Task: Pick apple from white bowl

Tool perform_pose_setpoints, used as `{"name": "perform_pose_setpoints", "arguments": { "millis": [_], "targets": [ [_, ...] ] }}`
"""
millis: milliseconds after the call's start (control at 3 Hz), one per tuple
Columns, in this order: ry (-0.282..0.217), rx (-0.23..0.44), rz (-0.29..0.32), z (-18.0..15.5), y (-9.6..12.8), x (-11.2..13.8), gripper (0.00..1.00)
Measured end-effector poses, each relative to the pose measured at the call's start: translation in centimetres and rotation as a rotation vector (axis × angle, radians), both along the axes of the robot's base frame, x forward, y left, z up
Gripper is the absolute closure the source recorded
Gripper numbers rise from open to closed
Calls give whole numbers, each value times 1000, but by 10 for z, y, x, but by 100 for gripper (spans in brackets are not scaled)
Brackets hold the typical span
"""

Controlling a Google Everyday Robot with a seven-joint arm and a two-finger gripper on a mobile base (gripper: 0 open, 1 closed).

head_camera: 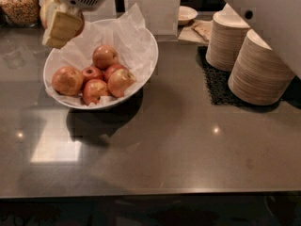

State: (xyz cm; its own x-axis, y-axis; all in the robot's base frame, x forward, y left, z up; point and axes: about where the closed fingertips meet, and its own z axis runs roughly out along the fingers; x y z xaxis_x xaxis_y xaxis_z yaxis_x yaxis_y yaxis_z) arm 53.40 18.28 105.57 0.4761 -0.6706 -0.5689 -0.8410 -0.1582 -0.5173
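The white bowl (149,55), lined with crinkled white paper, stands on the dark counter at the left. Several red-orange apples (106,56) lie in it. My gripper (59,29) hangs above the bowl's far left rim at the top left of the camera view. Its beige pads (61,27) are closed on an apple (81,25), held clear above the bowl. Only a red-orange edge of that apple shows beside the pads; the rest is hidden behind them.
Two stacks of beige disposable bowls (261,72) stand on a black mat (216,84) at the right. A small cream dish (187,14) and a sign (153,8) are at the back, and a jar of snacks (19,4) is at the far left. My arm's white shell (277,18) fills the upper right corner.
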Motion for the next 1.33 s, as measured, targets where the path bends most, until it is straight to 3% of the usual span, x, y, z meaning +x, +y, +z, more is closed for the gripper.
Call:
{"name": "perform_pose_setpoints", "arguments": {
  "millis": [333, 1000, 1333],
  "targets": [
    [0, 0, 0, 0, 0, 0, 100],
    [-63, 107, -14, 29, -47, 12, 100],
    [-62, 107, -14, 29, -47, 12, 100]
  ]
}}
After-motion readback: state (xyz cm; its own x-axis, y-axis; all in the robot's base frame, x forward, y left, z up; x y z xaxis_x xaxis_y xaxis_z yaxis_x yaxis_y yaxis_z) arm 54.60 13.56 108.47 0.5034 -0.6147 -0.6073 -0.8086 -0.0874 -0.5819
